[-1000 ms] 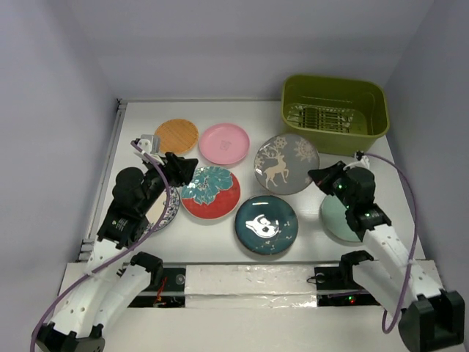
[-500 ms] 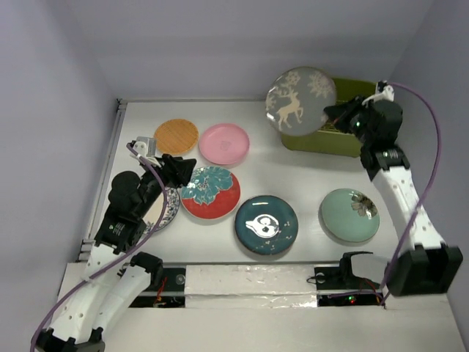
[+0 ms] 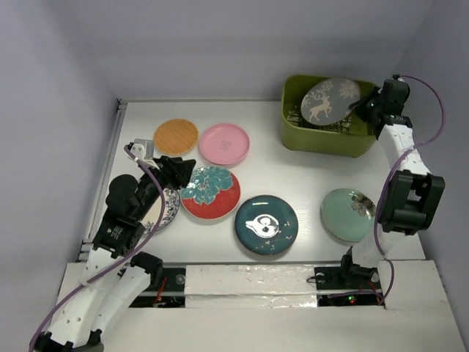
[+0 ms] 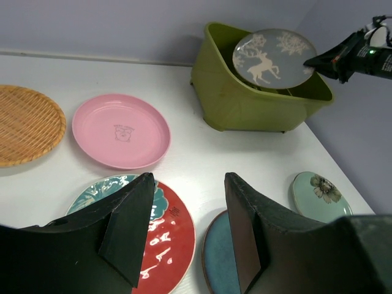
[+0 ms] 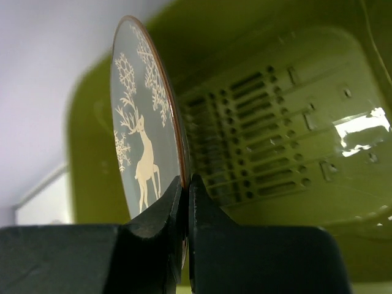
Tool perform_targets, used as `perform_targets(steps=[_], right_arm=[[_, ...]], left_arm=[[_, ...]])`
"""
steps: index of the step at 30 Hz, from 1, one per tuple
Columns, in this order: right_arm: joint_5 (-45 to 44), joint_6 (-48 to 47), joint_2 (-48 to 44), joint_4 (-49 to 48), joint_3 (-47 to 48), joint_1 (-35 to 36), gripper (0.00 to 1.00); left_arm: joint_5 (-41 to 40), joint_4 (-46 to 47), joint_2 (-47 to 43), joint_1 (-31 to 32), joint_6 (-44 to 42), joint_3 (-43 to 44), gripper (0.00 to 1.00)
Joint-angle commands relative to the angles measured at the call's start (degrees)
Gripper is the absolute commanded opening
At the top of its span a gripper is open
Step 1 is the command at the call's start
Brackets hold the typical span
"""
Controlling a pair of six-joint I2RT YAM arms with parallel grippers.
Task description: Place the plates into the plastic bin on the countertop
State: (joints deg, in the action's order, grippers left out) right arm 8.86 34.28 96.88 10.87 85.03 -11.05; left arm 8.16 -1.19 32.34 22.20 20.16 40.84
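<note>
My right gripper [image 3: 364, 110] [image 5: 185, 180] is shut on the rim of the grey deer plate [image 3: 330, 101] [image 5: 144, 122], holding it on edge over the olive-green plastic bin [image 3: 333, 141] [image 5: 288, 214] and its slotted bottom [image 5: 257, 116]. On the white countertop [image 3: 293, 172] lie the wood-tan [image 3: 176, 136], pink [image 3: 223, 143], red-teal floral [image 3: 212, 196], dark teal [image 3: 266, 224] and mint green [image 3: 350, 214] plates. A white blue-rimmed plate [image 3: 168, 209] is mostly hidden under my left arm. My left gripper [image 3: 183, 167] [image 4: 188, 177] hangs open and empty above the floral plate's left edge.
A metal rail [image 3: 110, 169] runs along the countertop's left edge. Grey walls close in the back and both sides. The right arm reaches up along the right wall, its purple cable [image 3: 432, 95] looping out beside it.
My right gripper has lifted the deer plate off the countertop, carried it back and right, and now holds it lower, inside the bin's opening. The left arm has hardly moved.
</note>
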Motion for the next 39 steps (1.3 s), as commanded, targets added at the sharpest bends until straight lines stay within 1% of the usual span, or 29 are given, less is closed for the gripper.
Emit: perform_targets(steps=[1, 6, 11, 12, 14, 15, 17, 18, 19, 20, 21, 23, 24, 26, 27, 28, 29, 30, 31, 32, 33, 35, 36, 38, 39], right_arm=[[3.2, -0.9, 1.2, -3.2, 6.1, 0.0, 0.0], [3.3, -3.3, 7.2, -0.3, 8.4, 0.0, 0.0], [-1.3, -6.0, 11.4, 3.4, 10.6, 0.0, 0.0], [-2.0, -6.2, 11.8, 3.9, 10.9, 0.0, 0.03], [-4.8, -6.8, 13.1, 5.7, 11.4, 0.0, 0.13], [-5.6, -6.9, 13.3, 6.2, 11.6, 0.0, 0.28], [-7.1, -7.0, 13.7, 6.9, 11.5, 0.0, 0.44], [-7.3, -7.0, 13.4, 6.8, 11.4, 0.0, 0.59], [-7.3, -6.9, 13.0, 6.5, 10.6, 0.0, 0.64], [-7.3, -6.6, 12.3, 5.4, 10.1, 0.0, 0.67], [-7.5, -6.2, 11.5, 4.8, 9.6, 0.0, 0.73], [-8.2, -5.9, 8.0, 2.8, 7.9, 0.0, 0.78], [-8.1, -5.8, 6.4, 1.7, 7.1, 0.0, 0.83], [-7.0, -5.5, 0.8, -1.3, 3.7, 0.0, 0.84], [-6.5, -5.1, -1.3, -2.1, 2.2, 0.0, 0.84], [-6.0, -4.8, -3.5, -2.9, 0.4, 1.4, 0.81], [-4.7, -4.7, -8.6, -5.4, -4.7, 2.4, 0.73], [-3.9, -4.5, -11.2, -7.3, -7.9, 3.7, 0.47], [-3.2, -4.3, -13.7, -8.8, -11.0, 5.3, 0.3], [-2.5, -3.9, -17.9, -10.2, -13.9, 9.5, 0.16], [-1.6, -3.1, -19.5, -12.7, -19.3, 12.0, 0.0], [1.3, -2.4, -21.5, -16.6, -23.8, 17.6, 0.0], [2.9, -1.7, -21.3, -18.1, -25.6, 23.4, 0.0], [7.3, -2.0, -19.4, -19.5, -27.7, 28.9, 0.0], [8.6, -2.4, -16.4, -19.7, -27.8, 33.2, 0.0]], left_arm=[[-0.5, 1.3, -0.8, 0.4, -0.7, 0.2, 0.46], [-0.5, 1.4, -0.5, 0.4, -0.7, 0.1, 0.46], [-0.4, 1.4, -0.5, 0.4, -0.7, 0.1, 0.46], [-0.5, 1.4, -0.4, 0.4, -0.7, 0.1, 0.46], [-0.4, 1.5, -0.7, 0.4, -0.7, 0.1, 0.46], [-0.4, 1.5, -0.7, 0.4, -0.6, 0.1, 0.46], [-0.3, 1.5, -0.8, 0.4, -0.6, 0.1, 0.46], [-0.2, 1.5, -0.8, 0.4, -0.6, 0.1, 0.46], [-0.2, 1.5, -0.9, 0.4, -0.7, 0.0, 0.46], [-0.2, 1.5, -1.0, 0.4, -0.6, 0.0, 0.46], [-0.2, 1.5, -1.0, 0.4, -0.7, 0.0, 0.46], [-0.2, 1.5, -1.0, 0.4, -0.6, 0.0, 0.46], [-0.2, 1.4, -1.0, 0.4, -0.6, 0.0, 0.46], [-0.2, 1.4, -1.1, 0.4, -0.5, 0.0, 0.46], [-0.1, 1.5, -1.1, 0.4, -0.5, 0.1, 0.46], [-0.1, 1.5, -1.1, 0.4, -0.5, 0.1, 0.46], [0.0, 1.5, -1.3, 0.4, -0.5, 0.1, 0.46], [-0.1, 1.5, -1.3, 0.4, -0.6, 0.1, 0.46], [-0.2, 1.4, -1.4, 0.4, -0.6, 0.1, 0.46], [-0.3, 1.5, -1.5, 0.4, -0.6, 0.1, 0.46], [-0.3, 1.4, -1.5, 0.4, -0.6, 0.2, 0.46], [-0.2, 1.4, -1.3, 0.4, -0.6, 0.2, 0.46], [-0.2, 1.5, -1.2, 0.4, -0.6, 0.3, 0.46], [-0.2, 1.5, -1.0, 0.4, -0.6, 0.3, 0.46], [-0.2, 1.5, -1.1, 0.4, -0.7, 0.2, 0.46]])
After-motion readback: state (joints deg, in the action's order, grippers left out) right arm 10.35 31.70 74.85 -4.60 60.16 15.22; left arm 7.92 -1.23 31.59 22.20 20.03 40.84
